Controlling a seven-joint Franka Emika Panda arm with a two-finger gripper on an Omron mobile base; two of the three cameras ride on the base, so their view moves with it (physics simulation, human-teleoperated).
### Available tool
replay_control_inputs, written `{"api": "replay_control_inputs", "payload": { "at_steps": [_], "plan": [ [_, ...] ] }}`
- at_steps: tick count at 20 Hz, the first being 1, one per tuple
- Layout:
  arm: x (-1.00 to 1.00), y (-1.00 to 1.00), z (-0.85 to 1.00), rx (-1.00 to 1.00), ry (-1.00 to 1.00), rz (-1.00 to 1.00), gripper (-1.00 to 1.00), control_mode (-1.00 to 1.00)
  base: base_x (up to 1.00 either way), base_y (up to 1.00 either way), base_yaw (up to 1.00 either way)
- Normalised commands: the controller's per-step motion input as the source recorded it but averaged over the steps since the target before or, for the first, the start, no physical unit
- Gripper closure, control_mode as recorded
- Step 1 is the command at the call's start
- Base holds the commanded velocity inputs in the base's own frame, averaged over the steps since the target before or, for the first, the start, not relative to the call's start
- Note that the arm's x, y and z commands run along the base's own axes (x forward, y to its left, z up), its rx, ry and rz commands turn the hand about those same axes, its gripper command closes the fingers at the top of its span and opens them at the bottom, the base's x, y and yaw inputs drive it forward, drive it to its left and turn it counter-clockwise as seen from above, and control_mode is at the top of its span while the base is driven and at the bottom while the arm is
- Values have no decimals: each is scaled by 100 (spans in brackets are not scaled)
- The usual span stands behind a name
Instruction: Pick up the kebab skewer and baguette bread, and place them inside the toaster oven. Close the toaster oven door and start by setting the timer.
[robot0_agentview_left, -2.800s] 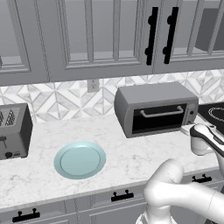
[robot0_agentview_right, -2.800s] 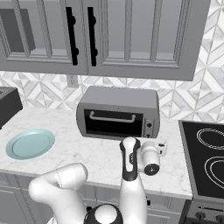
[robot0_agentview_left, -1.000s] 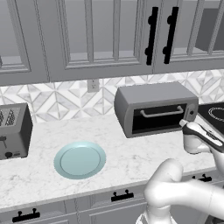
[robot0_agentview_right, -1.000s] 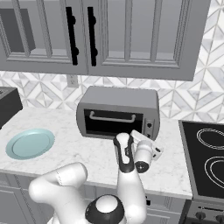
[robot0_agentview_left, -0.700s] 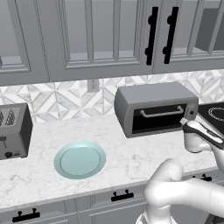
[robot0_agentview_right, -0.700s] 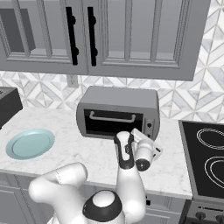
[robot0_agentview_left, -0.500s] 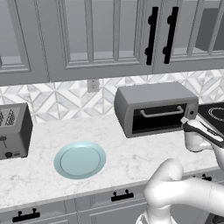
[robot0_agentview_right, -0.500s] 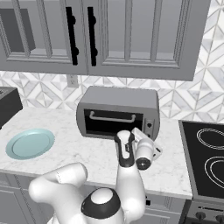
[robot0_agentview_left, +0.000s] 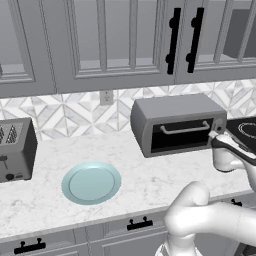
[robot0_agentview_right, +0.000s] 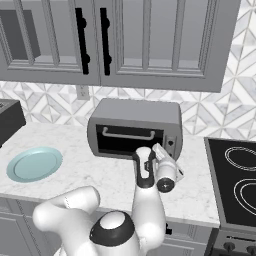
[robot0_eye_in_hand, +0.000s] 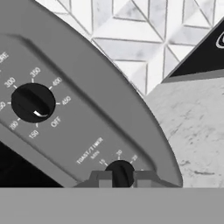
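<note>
The grey metal toaster oven (robot0_agentview_left: 177, 123) stands on the white marbled surface (robot0_agentview_left: 150, 185), against the patterned tile wall. Its dark glass door (robot0_agentview_right: 131, 139) with the silver bar handle is closed. On its side panel sit two black knobs; the pincer (robot0_eye_in_hand: 119, 178) is closed on the lower timer knob (robot0_eye_in_hand: 120, 170). Left of the oven lie a pale blue round plate (robot0_agentview_left: 91, 182) and a grey slot toaster (robot0_agentview_left: 15, 150). Grey cabinets (robot0_agentview_left: 110, 40) hang above it, and a black stovetop (robot0_agentview_right: 235, 180) is on its right.

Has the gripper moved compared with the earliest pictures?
Yes. The gripper has risen from the counter and gone toward the toaster oven, now closed at its lower timer knob.
</note>
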Motion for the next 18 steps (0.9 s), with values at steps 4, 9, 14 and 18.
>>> {"api": "replay_control_inputs", "payload": {
  "at_steps": [4,9,14,18],
  "plan": [
    [0,0,25,18,2,0,100,-100,0,0,0],
    [0,0,25,19,1,0,100,-100,0,0,0],
    [0,0,25,17,1,0,100,-100,0,0,0],
    [0,0,23,16,1,-2,100,-100,0,0,0]
  ]
}}
